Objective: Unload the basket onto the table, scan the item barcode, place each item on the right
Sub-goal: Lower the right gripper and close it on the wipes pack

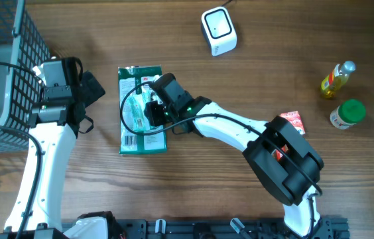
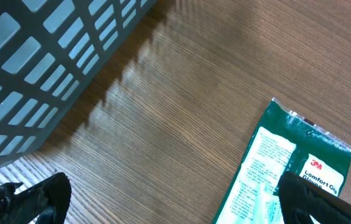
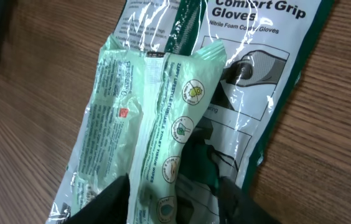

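A pale green wipes pack (image 3: 157,124) lies on top of a dark green glove package (image 3: 269,74) on the wooden table. My right gripper (image 3: 174,199) is down over both. Its jaws are half closed and straddle the pack's raised middle fold; the left finger touches the pack, while the right finger stands a little off it over the glove package. From overhead, the right gripper (image 1: 152,113) covers part of the wipes pack (image 1: 132,106), and a barcode shows at the near end of the glove package (image 1: 140,139). My left gripper (image 2: 172,202) hangs wide open over bare table, left of the glove package (image 2: 275,155).
A white scanner (image 1: 219,30) stands at the back centre. A grey mesh basket (image 1: 1,73) fills the far left. At the right are a yellow bottle (image 1: 337,78), a green-capped jar (image 1: 347,113) and a small red packet (image 1: 294,121).
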Tool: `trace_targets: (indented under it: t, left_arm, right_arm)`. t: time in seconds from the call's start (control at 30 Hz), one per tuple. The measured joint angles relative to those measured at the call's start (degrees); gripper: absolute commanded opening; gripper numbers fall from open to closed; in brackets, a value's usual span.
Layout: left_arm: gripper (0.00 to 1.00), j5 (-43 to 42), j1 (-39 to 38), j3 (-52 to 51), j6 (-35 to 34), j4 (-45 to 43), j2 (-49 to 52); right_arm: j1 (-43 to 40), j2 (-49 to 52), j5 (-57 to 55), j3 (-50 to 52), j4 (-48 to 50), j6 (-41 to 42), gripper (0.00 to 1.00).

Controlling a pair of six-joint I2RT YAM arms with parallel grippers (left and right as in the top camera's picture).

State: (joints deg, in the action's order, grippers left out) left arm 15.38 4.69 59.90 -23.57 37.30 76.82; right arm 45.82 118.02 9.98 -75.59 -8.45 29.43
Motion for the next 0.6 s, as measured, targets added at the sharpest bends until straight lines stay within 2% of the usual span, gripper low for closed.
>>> trace_targets:
  t: [0.37, 0.57, 0.6]
  left_arm:
    - [1.00, 0.00, 0.00, 0.00, 0.00, 0.00, 0.00]
    - [1.00, 0.00, 0.00, 0.00, 0.00, 0.00, 0.00]
    - [1.00, 0.00, 0.00, 0.00, 0.00, 0.00, 0.00]
  right_arm:
    - [0.55, 0.11, 0.00, 0.00, 1.31, 4.59, 0.40]
    - [1.03, 1.75, 0.02, 0.00, 1.68, 5.09, 0.34]
    - [1.03, 2.05, 0.07, 0.00, 1.81, 5.14, 0.29]
